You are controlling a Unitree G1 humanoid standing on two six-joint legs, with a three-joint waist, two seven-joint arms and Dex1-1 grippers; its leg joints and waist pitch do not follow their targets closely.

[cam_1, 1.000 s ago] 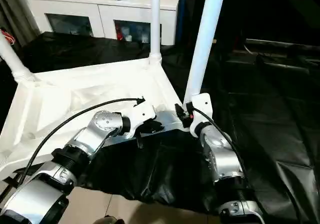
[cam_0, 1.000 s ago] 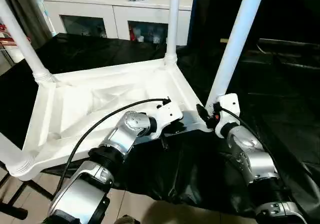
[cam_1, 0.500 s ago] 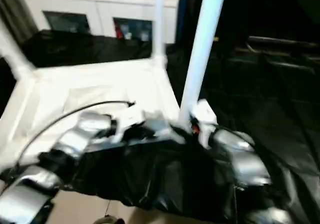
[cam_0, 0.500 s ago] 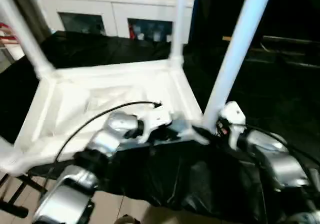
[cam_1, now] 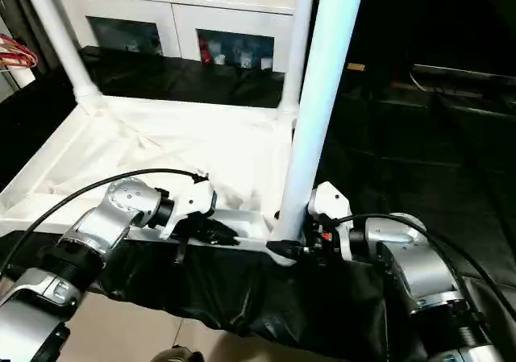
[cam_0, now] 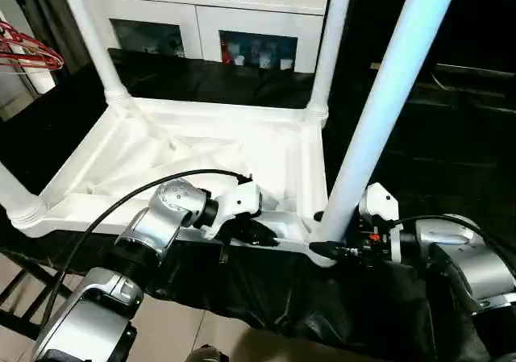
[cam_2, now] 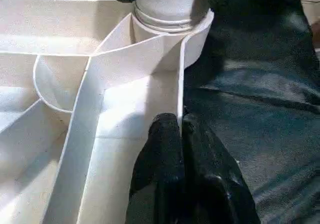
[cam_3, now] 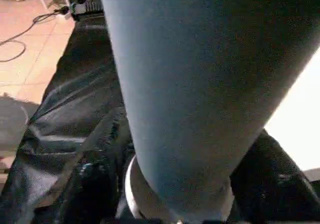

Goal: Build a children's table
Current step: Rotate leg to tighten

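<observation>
- Head views: table top (cam_0: 201,148) upside down on black cloth (cam_0: 451,136), four legs (cam_0: 387,112) standing in corner sockets; only final seating and flipping seemingly left.
- Left wrist view: left gripper (cam_2: 180,129) pinched shut on top's near rim.
- Right wrist view: right gripper (cam_0: 334,245) clasping near leg's base.

cabinet: white, glass doors (cam_0: 201,35), far side | floor: pale, perhaps tiled (cam_0: 173,338) | cover: black sheeting (cam_0: 451,152)
</observation>
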